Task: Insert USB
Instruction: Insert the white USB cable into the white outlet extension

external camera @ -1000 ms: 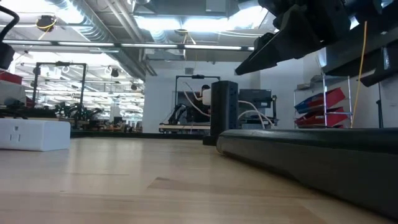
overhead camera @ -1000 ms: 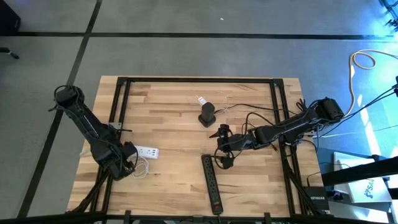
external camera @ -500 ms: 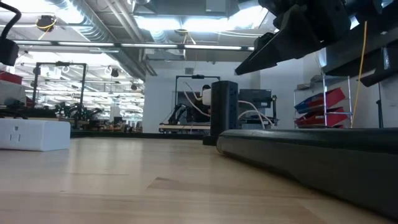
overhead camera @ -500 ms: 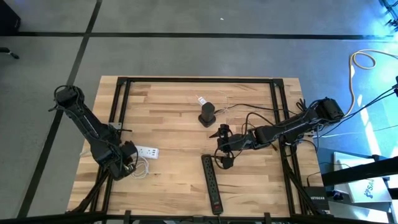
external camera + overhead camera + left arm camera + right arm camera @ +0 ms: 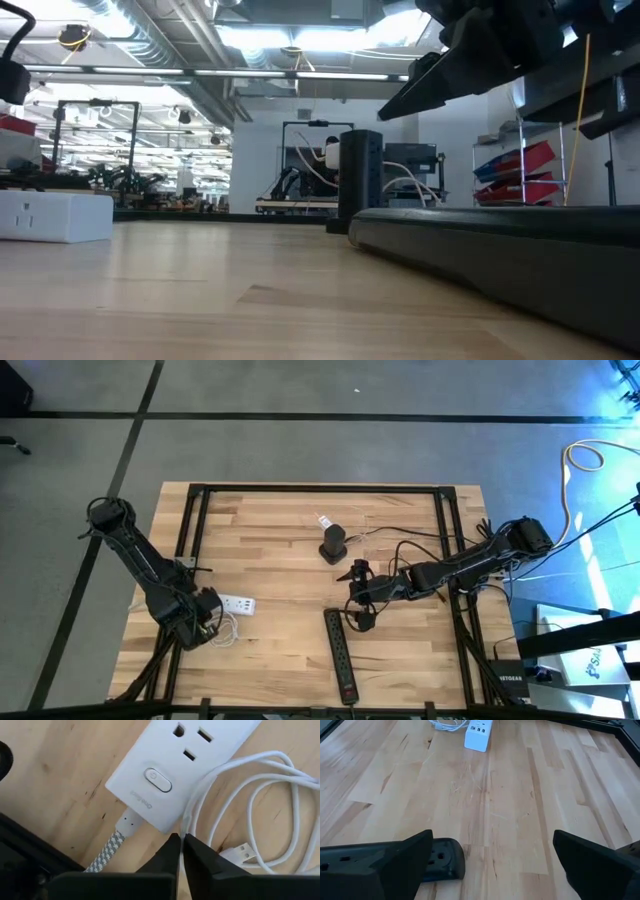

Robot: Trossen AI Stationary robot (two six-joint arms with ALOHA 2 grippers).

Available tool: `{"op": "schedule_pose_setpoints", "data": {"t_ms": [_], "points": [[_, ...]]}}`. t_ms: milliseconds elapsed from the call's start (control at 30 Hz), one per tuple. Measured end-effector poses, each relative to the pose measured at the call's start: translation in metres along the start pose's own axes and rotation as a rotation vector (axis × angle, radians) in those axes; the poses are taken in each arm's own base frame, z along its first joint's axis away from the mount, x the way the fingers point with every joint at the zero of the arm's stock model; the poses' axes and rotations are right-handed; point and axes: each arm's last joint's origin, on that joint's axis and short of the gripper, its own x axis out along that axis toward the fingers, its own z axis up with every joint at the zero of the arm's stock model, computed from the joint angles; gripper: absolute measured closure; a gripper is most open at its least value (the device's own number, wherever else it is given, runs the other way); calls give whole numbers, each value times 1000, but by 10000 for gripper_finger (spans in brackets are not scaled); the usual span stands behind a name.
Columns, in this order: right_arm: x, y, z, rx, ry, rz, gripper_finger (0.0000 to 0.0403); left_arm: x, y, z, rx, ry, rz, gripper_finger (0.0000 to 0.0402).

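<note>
So the white USB cable (image 5: 260,815) is lying in loose loops on the wooden worktop (image 5: 290,540), right beside the white power strip (image 5: 185,770), down on the left side near the front edge. Its metal USB plug (image 5: 239,854) sits flat on the wood inside the coil, just beside the left end effector (image 5: 180,851).

That left end effector is clenched, fingertips pressed together with nothing visibly between them. The cable runs right past the tips, so I'd guess it either pinched a strand I can't make out or missed entirely. Can't say which.

The right end effector (image 5: 490,855) is spread wide, holding nothing, hovering over the near end of the black power strip (image 5: 341,656) mid-worktop. There's also a black charger block (image 5: 334,543) standing further back.

Handling-wise, my read: the cable is thin, light and floppy, so grabbing it anywhere along the loop gives zero control over the plug end. The place to take hold is the rigid moulded body just behind the metal tip, squeezed across its flat faces so it can't twist. It's smooth plastic, probably a bit slippery. The white strip looks light too, so it may well slide when the plug gets pushed in, unless the other arm braces it.
</note>
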Motion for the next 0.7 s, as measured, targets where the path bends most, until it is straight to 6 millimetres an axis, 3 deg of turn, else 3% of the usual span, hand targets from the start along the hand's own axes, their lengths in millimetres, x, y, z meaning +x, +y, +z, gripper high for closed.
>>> {"op": "schedule_pose_setpoints", "data": {"t_ms": [233, 467, 600, 700], "points": [[-2, 2, 10, -21, -24, 72, 8, -29, -16, 6, 78, 83, -97, 401], [-8, 3, 42, -94, -145, 123, 8, -83, -40, 34, 353, -427, -154, 401], [-9, -4, 67, -63, -433, 231, 8, -91, -49, 48, 548, -699, -54, 402], [3, -12, 72, -9, -551, 299, 8, -95, -57, 62, 681, -793, -6, 402]]}}
